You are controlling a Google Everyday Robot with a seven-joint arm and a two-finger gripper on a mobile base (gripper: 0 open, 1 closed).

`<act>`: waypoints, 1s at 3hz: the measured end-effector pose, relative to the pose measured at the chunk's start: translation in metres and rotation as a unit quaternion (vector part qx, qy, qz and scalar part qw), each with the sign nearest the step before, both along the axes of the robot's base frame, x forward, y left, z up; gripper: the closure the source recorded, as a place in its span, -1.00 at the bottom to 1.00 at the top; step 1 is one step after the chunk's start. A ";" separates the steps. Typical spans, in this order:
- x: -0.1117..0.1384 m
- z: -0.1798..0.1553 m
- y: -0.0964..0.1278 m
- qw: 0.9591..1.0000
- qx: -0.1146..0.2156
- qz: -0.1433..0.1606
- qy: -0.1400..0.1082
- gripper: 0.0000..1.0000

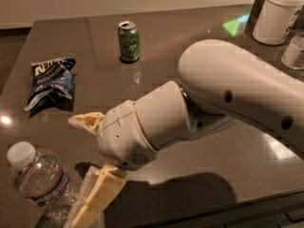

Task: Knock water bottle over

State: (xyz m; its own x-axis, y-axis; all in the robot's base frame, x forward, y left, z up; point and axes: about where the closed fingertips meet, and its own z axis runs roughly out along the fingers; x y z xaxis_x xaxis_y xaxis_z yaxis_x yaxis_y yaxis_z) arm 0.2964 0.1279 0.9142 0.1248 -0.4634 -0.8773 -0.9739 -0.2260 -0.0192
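The water bottle (37,179) is clear ribbed plastic with a white cap. It stands upright at the table's near left corner. My gripper (76,170) is open, just to the right of the bottle, low over the table. One cream finger (86,120) points left above the bottle's level. The other finger (97,197) reaches down beside the bottle's base, close to it or touching; I cannot tell which. The white arm stretches in from the right and hides the table behind it.
A green soda can (128,42) stands at the far middle. A blue chip bag (50,78) lies at the left. A large white lidded container (278,14) and a clear cup (295,51) stand at the far right. The dark table (199,42) has its front edge near the bottle.
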 end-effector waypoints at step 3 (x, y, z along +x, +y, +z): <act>-0.011 0.000 0.041 0.999 0.042 0.001 0.020 -0.17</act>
